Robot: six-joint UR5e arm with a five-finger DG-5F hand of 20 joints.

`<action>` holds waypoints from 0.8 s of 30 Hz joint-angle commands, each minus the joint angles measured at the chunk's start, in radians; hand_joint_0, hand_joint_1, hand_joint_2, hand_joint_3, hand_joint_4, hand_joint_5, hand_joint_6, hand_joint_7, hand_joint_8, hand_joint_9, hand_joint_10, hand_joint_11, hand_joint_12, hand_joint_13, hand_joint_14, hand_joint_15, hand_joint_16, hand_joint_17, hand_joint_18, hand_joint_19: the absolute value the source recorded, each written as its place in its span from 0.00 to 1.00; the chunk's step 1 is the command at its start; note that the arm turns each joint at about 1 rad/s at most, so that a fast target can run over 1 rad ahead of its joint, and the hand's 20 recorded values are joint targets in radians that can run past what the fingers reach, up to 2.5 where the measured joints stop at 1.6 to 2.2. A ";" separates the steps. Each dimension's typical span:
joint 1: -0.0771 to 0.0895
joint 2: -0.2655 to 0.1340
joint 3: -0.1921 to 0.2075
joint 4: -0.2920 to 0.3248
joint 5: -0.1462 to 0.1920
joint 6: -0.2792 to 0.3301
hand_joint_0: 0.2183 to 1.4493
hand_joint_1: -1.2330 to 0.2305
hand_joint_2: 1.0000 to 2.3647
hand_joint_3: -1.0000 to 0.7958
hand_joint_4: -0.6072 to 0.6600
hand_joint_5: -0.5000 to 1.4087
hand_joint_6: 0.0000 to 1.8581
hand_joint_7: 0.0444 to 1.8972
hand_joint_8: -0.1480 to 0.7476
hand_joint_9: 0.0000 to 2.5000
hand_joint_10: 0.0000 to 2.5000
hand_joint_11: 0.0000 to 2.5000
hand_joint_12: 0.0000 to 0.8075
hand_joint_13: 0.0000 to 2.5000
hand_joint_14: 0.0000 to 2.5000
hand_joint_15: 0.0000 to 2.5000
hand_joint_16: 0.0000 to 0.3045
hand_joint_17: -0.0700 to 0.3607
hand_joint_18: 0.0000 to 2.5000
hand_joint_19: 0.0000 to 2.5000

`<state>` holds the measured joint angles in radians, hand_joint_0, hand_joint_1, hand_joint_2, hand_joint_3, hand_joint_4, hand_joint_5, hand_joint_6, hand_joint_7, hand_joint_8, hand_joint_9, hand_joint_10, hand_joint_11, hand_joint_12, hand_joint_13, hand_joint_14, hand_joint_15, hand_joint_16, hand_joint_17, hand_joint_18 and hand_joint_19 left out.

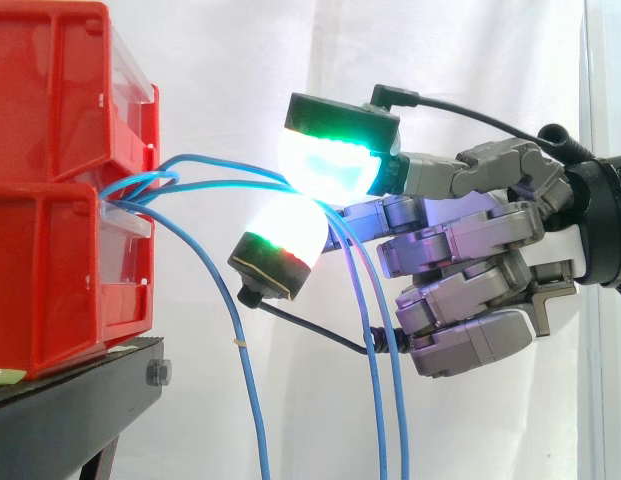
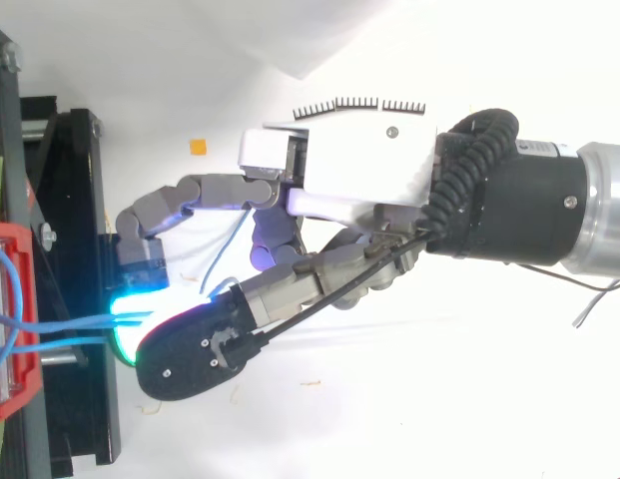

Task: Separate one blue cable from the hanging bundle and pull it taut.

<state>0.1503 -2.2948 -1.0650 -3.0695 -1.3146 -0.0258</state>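
The robot's grey jointed hand [image 1: 470, 270] reaches level toward the stacked red plastic bins [image 1: 50, 180], remaining fingers curled. Beside the bins, its glowing pads [image 1: 330, 165] pinch 2 thin blue cables [image 1: 220, 185], which run from the bins' front, then hang down.

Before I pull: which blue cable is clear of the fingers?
The blue cable drooping straight down beside the red bins; the other blue cables run across and are pinched between the fingers.
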 commanded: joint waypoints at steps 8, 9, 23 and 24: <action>0.000 0.000 -0.001 0.000 0.000 0.000 0.44 0.27 0.01 0.42 0.42 0.34 0.27 0.71 0.37 0.91 0.35 0.88 0.39 0.55 0.65 0.46 0.15 0.40 0.55 0.58; 0.000 0.000 -0.001 0.000 0.000 0.000 0.43 0.23 0.01 0.41 0.42 0.34 0.27 0.71 0.37 0.91 0.36 0.88 0.40 0.55 0.64 0.47 0.15 0.40 0.56 0.58; 0.002 0.000 -0.001 0.000 0.000 0.000 0.19 0.61 0.00 0.28 0.51 0.34 0.27 0.71 0.38 0.94 0.29 0.88 0.44 0.58 0.64 0.44 0.19 0.47 0.58 0.51; 0.000 0.000 -0.001 0.000 0.000 0.000 0.20 0.62 0.00 0.28 0.51 0.34 0.27 0.71 0.38 0.94 0.29 0.88 0.44 0.58 0.64 0.45 0.19 0.46 0.58 0.52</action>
<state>0.1510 -2.2948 -1.0661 -3.0695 -1.3146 -0.0261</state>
